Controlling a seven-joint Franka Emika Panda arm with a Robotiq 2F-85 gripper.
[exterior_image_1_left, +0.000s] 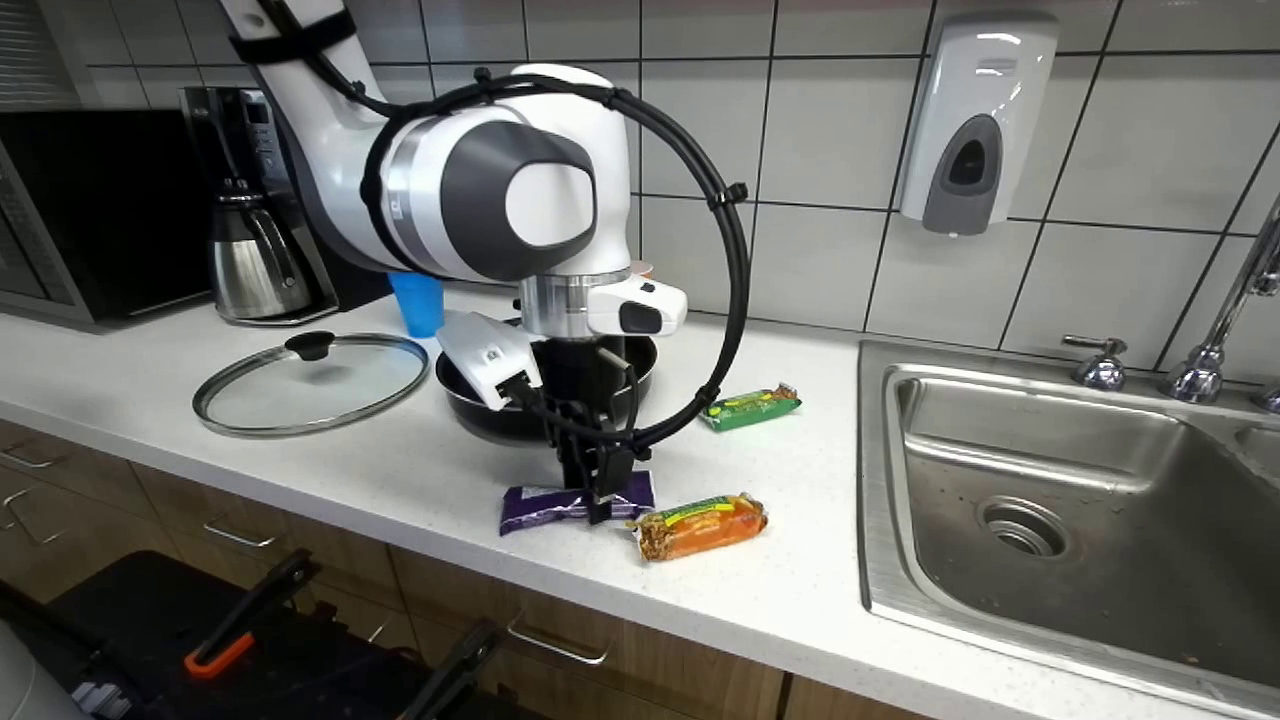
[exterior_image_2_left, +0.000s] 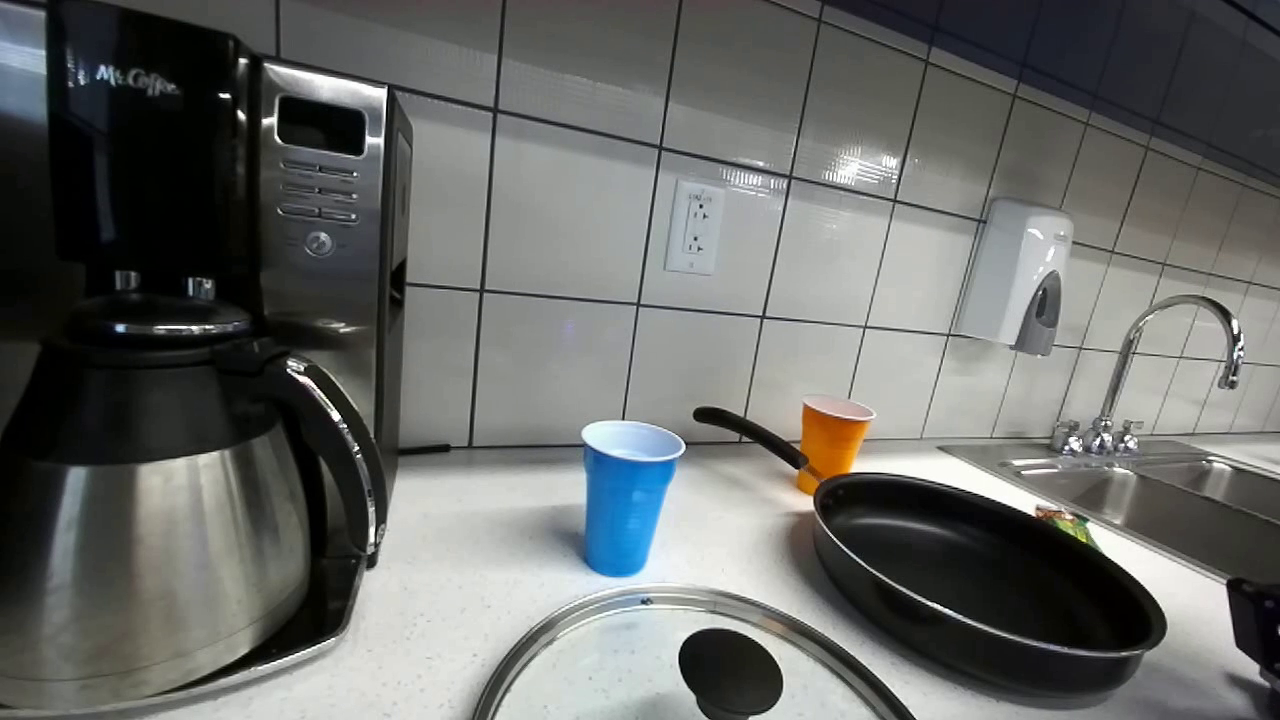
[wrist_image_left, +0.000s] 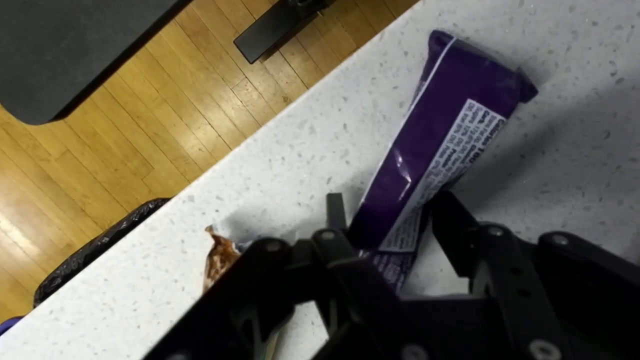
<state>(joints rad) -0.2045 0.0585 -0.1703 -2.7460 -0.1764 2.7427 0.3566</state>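
Purple bar (wrist_image_left: 425, 160) lies on the white counter (exterior_image_1_left: 790, 610) near its front edge, btwn the fingers of the gripper (wrist_image_left: 387, 212). Its long axis runs at a slant to that edge, not parallel: left end (in an exterior view) sits closer to the edge, right end points away from it. Wrist view shows a white text panel along one long side. Jaws stand partway apart, one finger ea. side of the bar, gap abt its width; can't tell if both press on it. Arm (exterior_image_1_left: 530, 190) comes in from upper left, bends over & drops w/ wrist & gripper aimed approx straight down, black cable (exterior_image_1_left: 741, 280) looping out right. Orange bar (exterior_image_1_left: 702, 528) is just beside the purple one's right end, contact unclear; in wrist view only a crinkly brown wrapper tip shows, rest behind the gripper. Black pan (exterior_image_2_left: 980, 570) is behind the gripper, partly blocked by it in an exterior view; green bar (exterior_image_2_left: 1068, 525) lies right of the pan, in plain view there. Glass lid (exterior_image_1_left: 315, 385) lies left of the pan, knob up; blue cup (exterior_image_2_left: 630, 500) stands behind it, orange cup (exterior_image_2_left: 835, 435) by the pan. Sink (exterior_image_1_left: 880, 500) at far right, cut off.
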